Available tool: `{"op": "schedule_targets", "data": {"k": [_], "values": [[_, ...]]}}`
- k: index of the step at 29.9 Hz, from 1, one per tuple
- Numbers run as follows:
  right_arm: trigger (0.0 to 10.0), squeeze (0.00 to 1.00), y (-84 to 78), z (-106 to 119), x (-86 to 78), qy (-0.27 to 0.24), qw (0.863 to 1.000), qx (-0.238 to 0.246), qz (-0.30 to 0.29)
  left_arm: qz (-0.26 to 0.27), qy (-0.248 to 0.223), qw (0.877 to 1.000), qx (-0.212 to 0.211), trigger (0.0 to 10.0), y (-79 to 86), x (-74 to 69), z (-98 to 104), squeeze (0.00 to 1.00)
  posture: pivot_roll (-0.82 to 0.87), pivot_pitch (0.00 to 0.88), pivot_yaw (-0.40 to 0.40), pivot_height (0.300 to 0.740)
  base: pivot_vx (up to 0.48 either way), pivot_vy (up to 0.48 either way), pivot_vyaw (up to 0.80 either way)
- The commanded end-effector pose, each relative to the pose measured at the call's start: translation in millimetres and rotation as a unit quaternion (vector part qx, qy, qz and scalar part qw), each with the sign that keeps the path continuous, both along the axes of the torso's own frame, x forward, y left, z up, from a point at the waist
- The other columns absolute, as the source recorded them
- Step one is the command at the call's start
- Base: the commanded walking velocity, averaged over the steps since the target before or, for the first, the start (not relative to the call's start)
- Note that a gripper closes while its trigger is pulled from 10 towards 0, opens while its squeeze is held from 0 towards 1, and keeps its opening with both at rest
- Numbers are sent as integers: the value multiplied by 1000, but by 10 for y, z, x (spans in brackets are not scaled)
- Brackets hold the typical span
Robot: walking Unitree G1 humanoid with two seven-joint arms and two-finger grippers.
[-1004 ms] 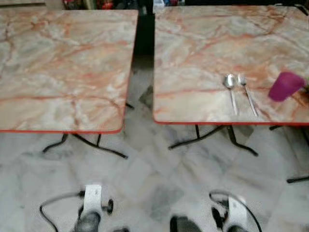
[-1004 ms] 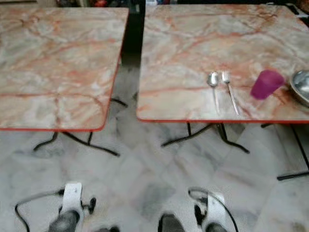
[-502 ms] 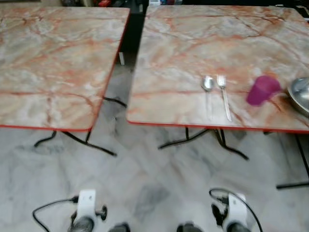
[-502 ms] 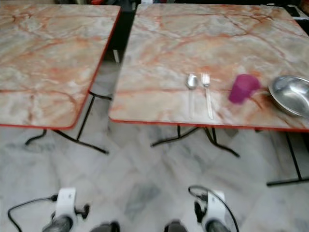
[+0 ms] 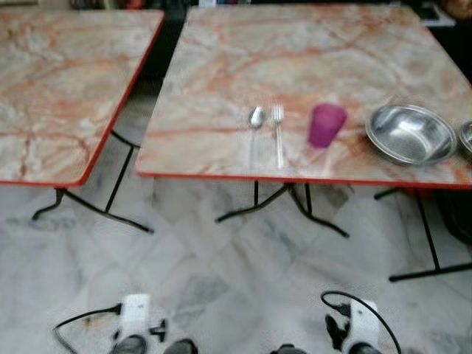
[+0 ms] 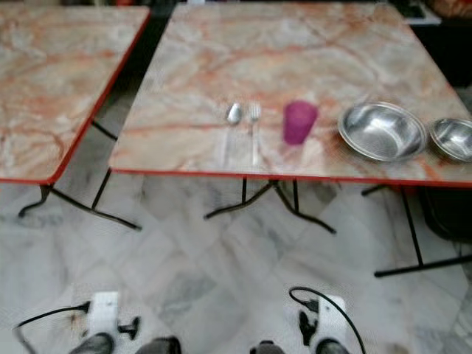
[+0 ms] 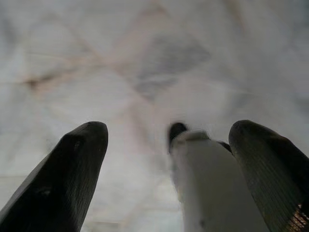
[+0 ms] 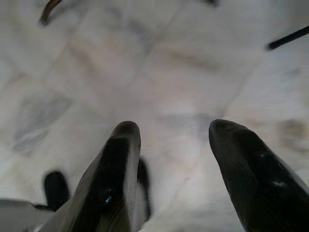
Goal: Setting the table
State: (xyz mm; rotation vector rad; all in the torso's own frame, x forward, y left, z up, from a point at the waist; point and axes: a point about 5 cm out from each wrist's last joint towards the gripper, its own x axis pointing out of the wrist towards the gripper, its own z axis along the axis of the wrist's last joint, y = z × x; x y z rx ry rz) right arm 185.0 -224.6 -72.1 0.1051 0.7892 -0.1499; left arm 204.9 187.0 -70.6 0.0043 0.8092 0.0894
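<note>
The small bowl [image 5: 466,139] is cut off by the frame edge.

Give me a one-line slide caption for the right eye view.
Marble-patterned table set with a metal spoon, metal fork, purple plastic cup and two steel bowls.

Two square tables with pink-and-grey marble-patterned tops and thin red edging stand side by side, a narrow dark gap between them. The left marble-patterned table [image 5: 66,88] is cut off by the frame's edge; the right marble-patterned table [image 5: 221,88] sits nearly whole in view. Both rest on black bent-metal folding legs [image 5: 280,206] that splay out across the floor. The pale grey-white marble tile floor [image 5: 221,273] carries darker grey veins and diagonal joints, lit evenly and softly, with faint shadows beneath the tabletops.
</note>
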Motion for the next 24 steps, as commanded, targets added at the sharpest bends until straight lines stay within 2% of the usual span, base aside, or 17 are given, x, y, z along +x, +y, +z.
{"op": "schedule_targets", "data": {"k": [1, 24], "values": [[10000, 0, 50, -45, -61, 12, 1000, 7, -4, 8, 18, 1000, 14, 10000, 110, -80, -33, 0, -52, 197, -7, 740, 0, 0, 0], [10000, 0, 62, -41, -53, 6, 1000, 9, -10, 22, 11, 1000, 7, 10000, 165, -62, -13, 0, -53, 188, -2, 740, 11, 0, 0]]}}
